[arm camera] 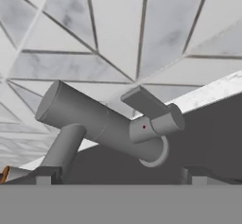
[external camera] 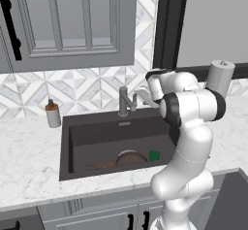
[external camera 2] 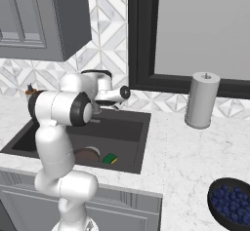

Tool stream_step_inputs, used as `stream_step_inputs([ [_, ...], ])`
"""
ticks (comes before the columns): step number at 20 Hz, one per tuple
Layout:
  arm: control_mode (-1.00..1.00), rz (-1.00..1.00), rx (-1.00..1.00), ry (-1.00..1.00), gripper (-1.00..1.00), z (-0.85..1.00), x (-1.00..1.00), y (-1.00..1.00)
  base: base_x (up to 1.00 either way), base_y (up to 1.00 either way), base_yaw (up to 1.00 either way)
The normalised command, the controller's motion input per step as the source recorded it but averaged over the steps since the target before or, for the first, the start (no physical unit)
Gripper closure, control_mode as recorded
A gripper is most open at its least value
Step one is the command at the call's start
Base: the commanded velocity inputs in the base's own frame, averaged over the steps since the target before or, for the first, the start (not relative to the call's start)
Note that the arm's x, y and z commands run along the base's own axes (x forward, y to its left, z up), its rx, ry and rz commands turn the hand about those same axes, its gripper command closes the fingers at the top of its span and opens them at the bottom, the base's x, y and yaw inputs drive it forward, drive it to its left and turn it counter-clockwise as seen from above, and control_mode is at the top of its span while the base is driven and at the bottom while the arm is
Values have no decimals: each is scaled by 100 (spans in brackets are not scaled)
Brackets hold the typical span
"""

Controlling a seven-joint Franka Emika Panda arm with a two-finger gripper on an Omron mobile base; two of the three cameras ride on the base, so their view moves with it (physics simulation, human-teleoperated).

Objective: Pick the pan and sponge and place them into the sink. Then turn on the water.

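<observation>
The pan (external camera: 127,159) and sponge (external camera: 154,155) are found in the sink (external camera: 97,127). The gripper (arm camera: 118,179) is held open, empty, facing the faucet lever (arm camera: 142,101) just ahead.

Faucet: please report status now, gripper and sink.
Gripper open, at faucet, not touching. Pan and sponge in sink. No water running. Nothing in the way.

The arm (external camera: 191,141) is glossy white, built of rounded, bulbous segments. Dark black bands ring its joints. Its pincer (arm camera: 120,175) ends in small dark tips.
</observation>
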Motion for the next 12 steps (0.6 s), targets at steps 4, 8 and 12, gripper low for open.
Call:
stream_step_inputs([
  [4, -100, 0, 2, -1, -100, -13, 18, 0, 0, 0, 0],
  [8, -100, 0, 3, 0, -100, -12, 18, 0, 0, 0, 0],
  [12, -100, 0, 2, 0, -100, -13, 17, 0, 0, 0, 0],
])
